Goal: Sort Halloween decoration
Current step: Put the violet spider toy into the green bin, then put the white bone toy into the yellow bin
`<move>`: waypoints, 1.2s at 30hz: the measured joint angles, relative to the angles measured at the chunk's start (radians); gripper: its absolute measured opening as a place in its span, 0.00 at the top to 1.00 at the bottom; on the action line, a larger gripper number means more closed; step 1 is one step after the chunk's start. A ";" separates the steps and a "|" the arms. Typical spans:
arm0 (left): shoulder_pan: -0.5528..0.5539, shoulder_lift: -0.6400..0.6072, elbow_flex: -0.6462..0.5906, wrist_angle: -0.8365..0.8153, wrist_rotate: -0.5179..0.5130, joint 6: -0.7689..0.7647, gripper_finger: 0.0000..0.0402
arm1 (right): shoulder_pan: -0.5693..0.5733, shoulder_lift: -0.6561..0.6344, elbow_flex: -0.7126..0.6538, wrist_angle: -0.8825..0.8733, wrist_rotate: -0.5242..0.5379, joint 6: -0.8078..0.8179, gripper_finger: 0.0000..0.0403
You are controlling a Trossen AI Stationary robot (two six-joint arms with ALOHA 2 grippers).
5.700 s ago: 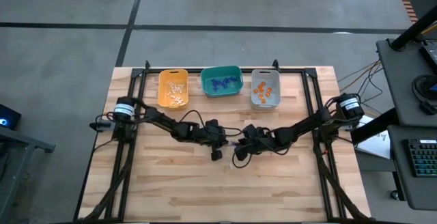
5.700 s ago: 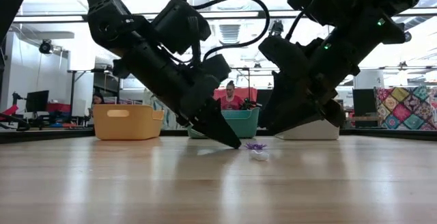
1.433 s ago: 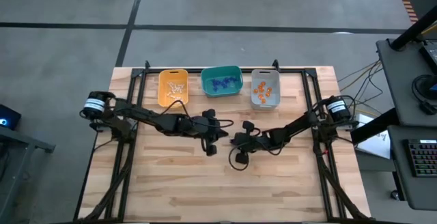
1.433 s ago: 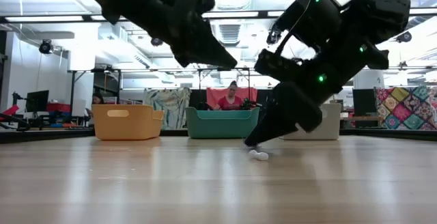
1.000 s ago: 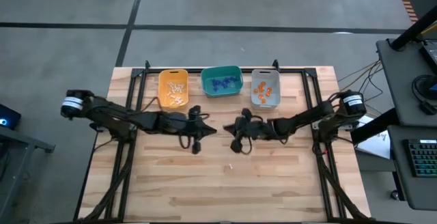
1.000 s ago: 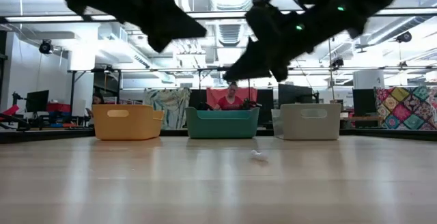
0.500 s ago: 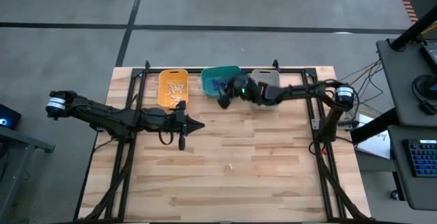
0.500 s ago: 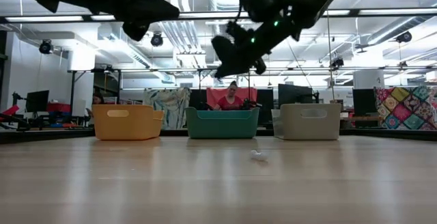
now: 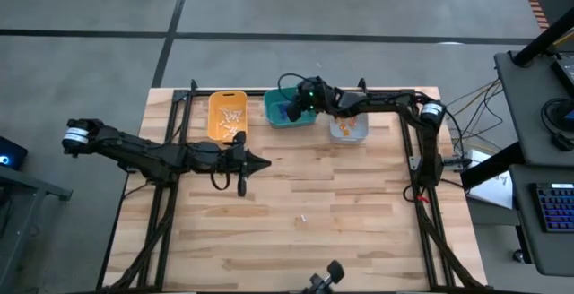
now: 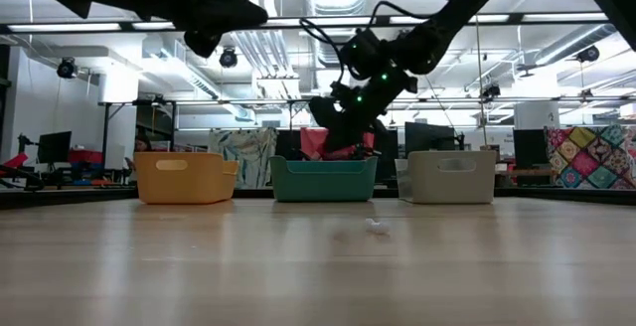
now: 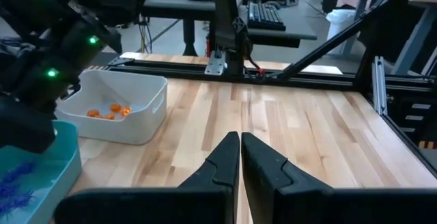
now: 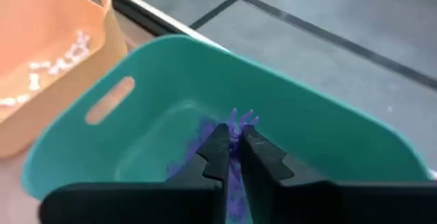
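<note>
Your right hand pinches 1 purple trinket directly above the teal bin, poised for release; left hand hovers shut.

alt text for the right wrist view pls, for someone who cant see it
The right pincer hangs over the teal bin, its two dark fingertips pinching a small purple trinket above a pile of purple-blue pieces inside. Beside it stands an orange-yellow bin holding white trinkets, with grey floor beyond.
</note>
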 joint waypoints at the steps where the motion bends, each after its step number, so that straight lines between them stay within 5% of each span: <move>1: 0.000 0.002 0.000 0.004 0.000 0.000 1.00 | -0.003 0.000 0.006 -0.018 -0.006 0.004 0.92; 16: -0.001 0.071 0.000 0.012 0.002 -0.054 1.00 | 0.002 -0.009 0.126 -0.179 -0.031 -0.011 0.65; 25: -0.019 0.218 0.000 0.039 0.140 -0.077 1.00 | 0.084 -0.098 0.244 -0.597 -0.390 -0.107 0.67; 31: -0.057 0.319 0.000 0.119 0.197 -0.088 1.00 | 0.235 -0.176 0.228 -0.893 -0.399 -0.106 0.71; 36: -0.078 0.387 0.000 0.209 0.217 -0.104 1.00 | 0.411 -0.201 0.152 -0.919 -0.395 -0.061 0.74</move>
